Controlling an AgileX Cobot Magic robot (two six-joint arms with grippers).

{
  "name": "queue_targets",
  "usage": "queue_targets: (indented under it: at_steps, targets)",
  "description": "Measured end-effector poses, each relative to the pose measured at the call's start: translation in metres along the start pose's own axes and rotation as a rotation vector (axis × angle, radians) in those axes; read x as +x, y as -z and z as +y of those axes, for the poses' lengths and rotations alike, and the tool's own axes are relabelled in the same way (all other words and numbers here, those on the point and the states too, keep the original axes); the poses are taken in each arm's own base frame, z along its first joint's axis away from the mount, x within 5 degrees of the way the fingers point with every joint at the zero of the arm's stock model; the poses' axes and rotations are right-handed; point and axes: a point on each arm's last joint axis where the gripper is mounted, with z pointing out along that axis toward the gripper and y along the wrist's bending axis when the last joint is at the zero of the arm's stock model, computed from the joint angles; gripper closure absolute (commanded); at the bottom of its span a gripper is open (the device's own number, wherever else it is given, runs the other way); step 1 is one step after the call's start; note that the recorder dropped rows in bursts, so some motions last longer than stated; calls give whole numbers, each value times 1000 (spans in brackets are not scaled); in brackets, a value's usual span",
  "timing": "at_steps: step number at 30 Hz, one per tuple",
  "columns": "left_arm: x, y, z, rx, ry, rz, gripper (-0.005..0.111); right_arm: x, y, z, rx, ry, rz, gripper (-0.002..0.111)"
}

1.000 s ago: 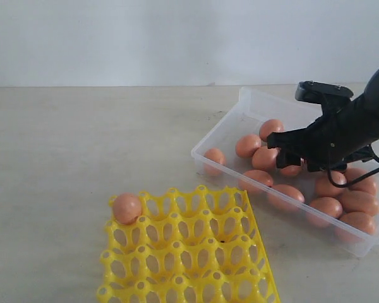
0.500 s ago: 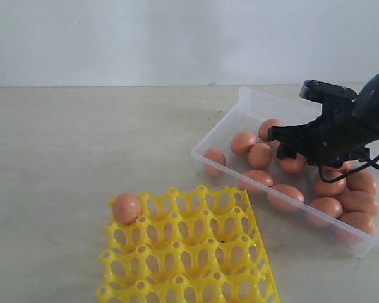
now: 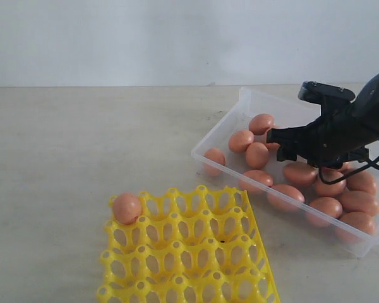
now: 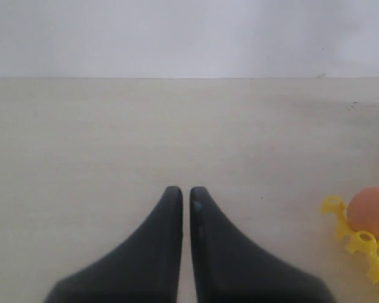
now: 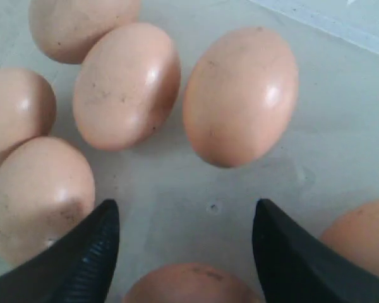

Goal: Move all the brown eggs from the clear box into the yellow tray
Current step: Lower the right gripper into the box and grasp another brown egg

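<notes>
Yellow tray (image 3: 174, 219) cut off below; right arm (image 3: 347, 129) hides brown eggs (image 3: 301, 172).

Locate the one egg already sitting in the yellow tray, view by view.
Exterior view: the egg is at lower left, in the far left corner cup of the yellow tray.
Left wrist view: at the right edge, low in the picture.
Right wrist view: not in it.
Shared landmark: the yellow tray, whose corner shows under the egg in the left wrist view.
</notes>
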Motion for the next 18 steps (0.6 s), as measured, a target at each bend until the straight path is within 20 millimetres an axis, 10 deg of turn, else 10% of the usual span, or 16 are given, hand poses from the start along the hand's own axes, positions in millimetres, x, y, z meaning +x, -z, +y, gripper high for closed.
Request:
queue_targets:
  at_steps: [7, 11, 18]
  targets:
    - [0, 0, 0, 0, 0, 0, 103, -1, 6, 3, -16, 315, 7, 54]
    - [0, 0, 0, 0, 0, 0, 103, -9, 45, 21, -141, 572, 52, 54]
    - [0, 0, 0, 0, 0, 0, 103, -25, 70, 25, -144, 767, 402, 54]
